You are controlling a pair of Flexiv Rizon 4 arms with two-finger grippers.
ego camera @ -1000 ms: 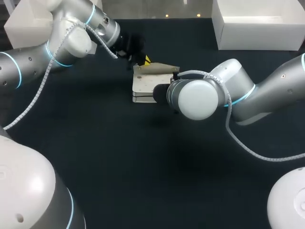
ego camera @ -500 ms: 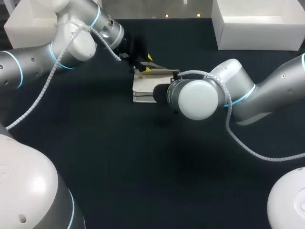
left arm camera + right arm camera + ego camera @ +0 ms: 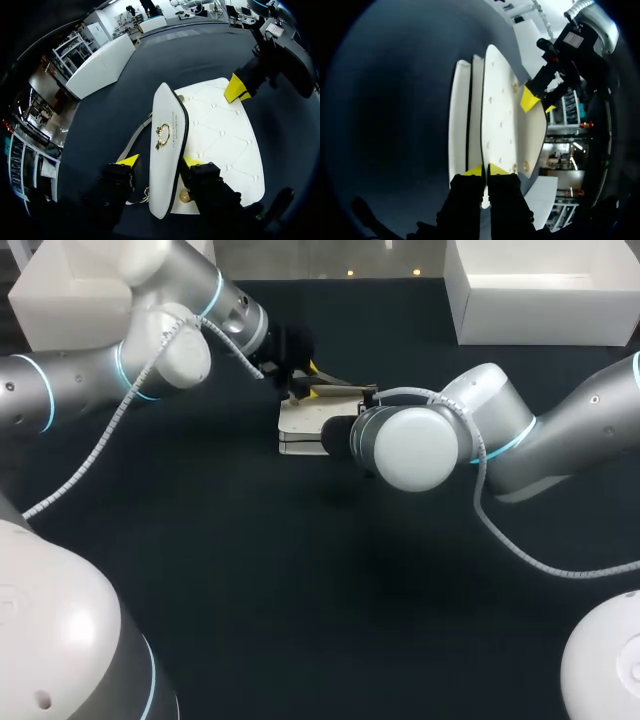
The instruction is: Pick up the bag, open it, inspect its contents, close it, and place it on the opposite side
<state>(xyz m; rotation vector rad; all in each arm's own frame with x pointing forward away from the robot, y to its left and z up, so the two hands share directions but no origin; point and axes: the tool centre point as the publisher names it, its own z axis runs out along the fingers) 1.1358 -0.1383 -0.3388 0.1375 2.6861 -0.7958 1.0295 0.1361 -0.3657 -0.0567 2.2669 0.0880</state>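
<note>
Bag [image 3: 300,420]: white, quilted, lying flat on the dark table [image 3: 300,590], far of centre, between the two arms.

Its flap [image 3: 167,145] stands raised on edge, with a gold clasp [image 3: 162,136] on its face. A grey strap [image 3: 137,137] trails out beside it.

Left gripper [image 3: 160,161]: comes in from the far left and sits at the bag's far-left corner. Its fingers are spread, one on each side of the raised flap. One finger [image 3: 192,162] sits close against the flap's dark-trimmed edge. The other stands apart from the flap, so there is no grip.

Right gripper [image 3: 485,170]: at the bag's right edge, hidden under its own wrist in the head view. Its yellow tips are drawn nearly together, pinching the edge of one thin white panel of the bag. The bag's other layers lie just beside that panel.
</note>
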